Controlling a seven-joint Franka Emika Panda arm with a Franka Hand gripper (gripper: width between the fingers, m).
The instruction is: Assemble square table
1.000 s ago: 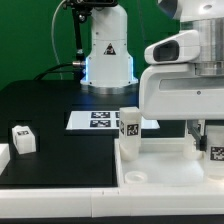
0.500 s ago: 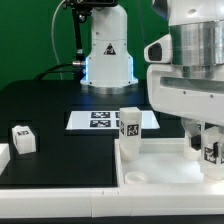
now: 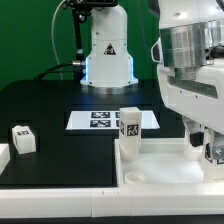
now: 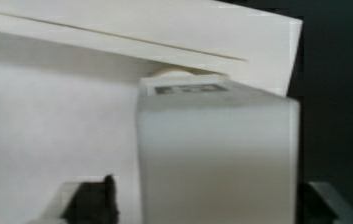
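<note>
The white square tabletop [image 3: 160, 168] lies at the exterior view's right front. One tagged white leg [image 3: 129, 130] stands upright at its far-left corner. A second tagged leg [image 3: 212, 150] stands at the right corner, and my gripper [image 3: 206, 148] straddles it. In the wrist view that leg [image 4: 217, 140] fills the middle above the tabletop [image 4: 48, 110]. My gripper [image 4: 214, 203] is open, and its dark fingers [image 4: 93, 200] stand on either side of the leg with a gap to it. A third tagged leg [image 3: 22, 138] lies loose on the black table at the left.
The marker board [image 3: 92, 120] lies flat behind the tabletop. The robot base [image 3: 105, 50] stands at the back centre. A plain white block [image 3: 3, 158] sits at the left edge. The black table [image 3: 60, 110] stretches left of the tabletop.
My hand has turned about its vertical axis over the right leg and shifted slightly. The leg stays in its corner. The other parts have not moved.
</note>
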